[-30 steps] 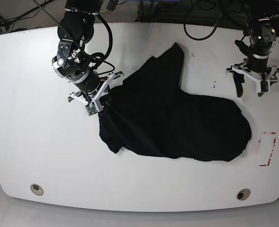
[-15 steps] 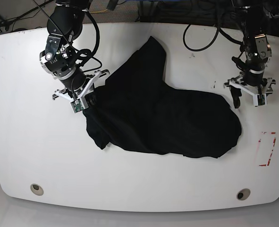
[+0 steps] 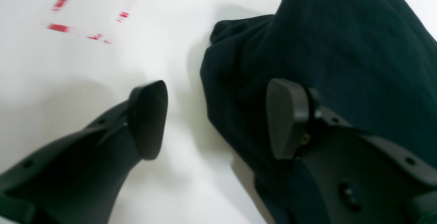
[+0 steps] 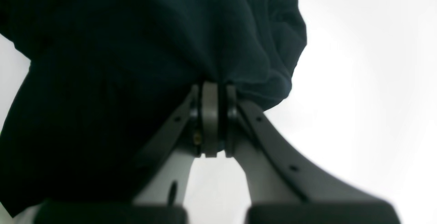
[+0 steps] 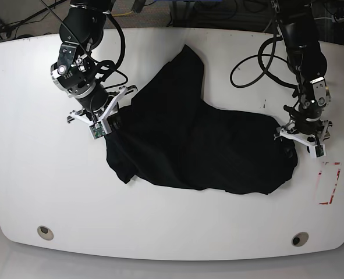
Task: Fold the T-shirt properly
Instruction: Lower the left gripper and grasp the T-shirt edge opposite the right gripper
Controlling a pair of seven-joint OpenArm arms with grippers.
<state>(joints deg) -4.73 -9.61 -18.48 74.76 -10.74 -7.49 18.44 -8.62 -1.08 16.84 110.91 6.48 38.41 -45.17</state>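
The black T-shirt (image 5: pixel 201 139) lies crumpled across the middle of the white table (image 5: pixel 32 174). My right gripper (image 5: pixel 105 125) is at its left edge, shut on a bunch of the fabric (image 4: pixel 218 63); its pads meet at the cloth in the right wrist view (image 4: pixel 210 114). My left gripper (image 5: pixel 300 144) is open at the shirt's right edge. In the left wrist view (image 3: pixel 215 118) one fingertip (image 3: pixel 148 118) stands over bare table and the other (image 3: pixel 285 118) over the black cloth (image 3: pixel 341 46), with the shirt's edge between them.
Red tape marks (image 5: pixel 329 183) lie on the table right of the shirt, also in the left wrist view (image 3: pixel 78 29). Two round holes (image 5: pixel 45 232) (image 5: pixel 300 239) sit near the table's front edge. Cables (image 5: pixel 259 58) hang at the back.
My left arm has come down and toward the front, from beside the shirt to its right edge. The right gripper, still holding fabric, has barely shifted since half a second ago.
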